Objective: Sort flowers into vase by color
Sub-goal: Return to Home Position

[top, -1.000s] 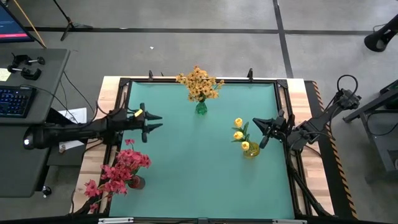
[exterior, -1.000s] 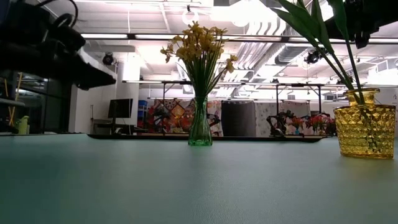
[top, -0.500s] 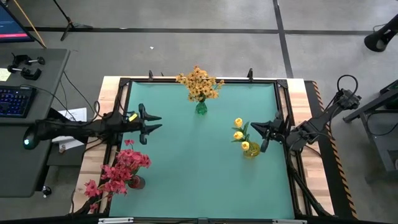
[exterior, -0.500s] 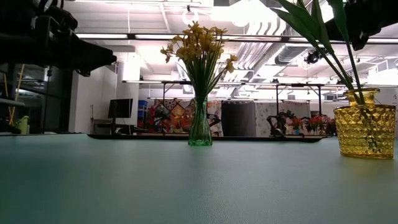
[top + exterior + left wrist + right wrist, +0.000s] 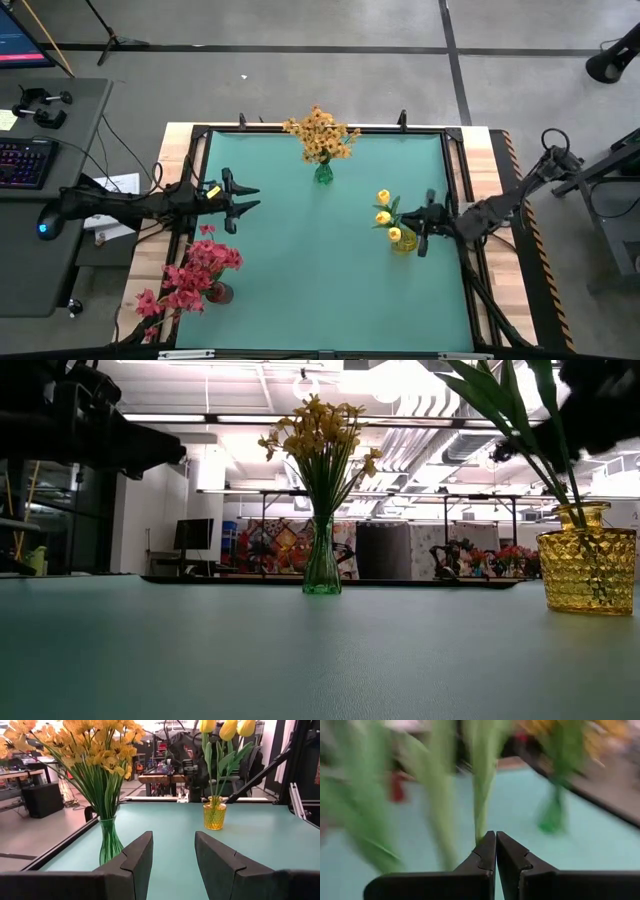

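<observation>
The yellow tulips (image 5: 384, 213) stand upright in the amber vase (image 5: 403, 243), just at 9 o'clock of the right gripper (image 5: 495, 836), whose fingers are pressed together, so its retreat should run toward 3 o'clock; the spread left gripper (image 5: 173, 840) waits opposite

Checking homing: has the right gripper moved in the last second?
Yes. In the high view the right gripper has shifted toward the yellow vase and now sits close beside its tulips, fingers shut.

No legible text or labels.
</observation>
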`<control>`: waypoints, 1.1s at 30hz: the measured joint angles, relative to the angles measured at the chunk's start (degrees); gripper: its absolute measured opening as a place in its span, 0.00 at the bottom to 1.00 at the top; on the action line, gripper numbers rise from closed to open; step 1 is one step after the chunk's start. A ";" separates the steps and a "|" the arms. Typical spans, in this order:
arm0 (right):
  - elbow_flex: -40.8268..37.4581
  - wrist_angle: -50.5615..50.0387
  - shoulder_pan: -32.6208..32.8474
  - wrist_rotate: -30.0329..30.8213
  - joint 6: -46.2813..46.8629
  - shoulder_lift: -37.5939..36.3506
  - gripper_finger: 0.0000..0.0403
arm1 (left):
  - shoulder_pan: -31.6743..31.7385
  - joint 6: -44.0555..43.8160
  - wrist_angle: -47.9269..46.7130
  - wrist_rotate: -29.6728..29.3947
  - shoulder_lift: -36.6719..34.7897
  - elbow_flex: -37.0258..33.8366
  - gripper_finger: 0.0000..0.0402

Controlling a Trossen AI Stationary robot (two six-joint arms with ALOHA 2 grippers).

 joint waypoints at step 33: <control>-13.11 22.20 -44.32 -57.33 -17.31 -3.01 0.00 | 0.00 -1.99 -1.38 0.09 0.02 0.07 0.34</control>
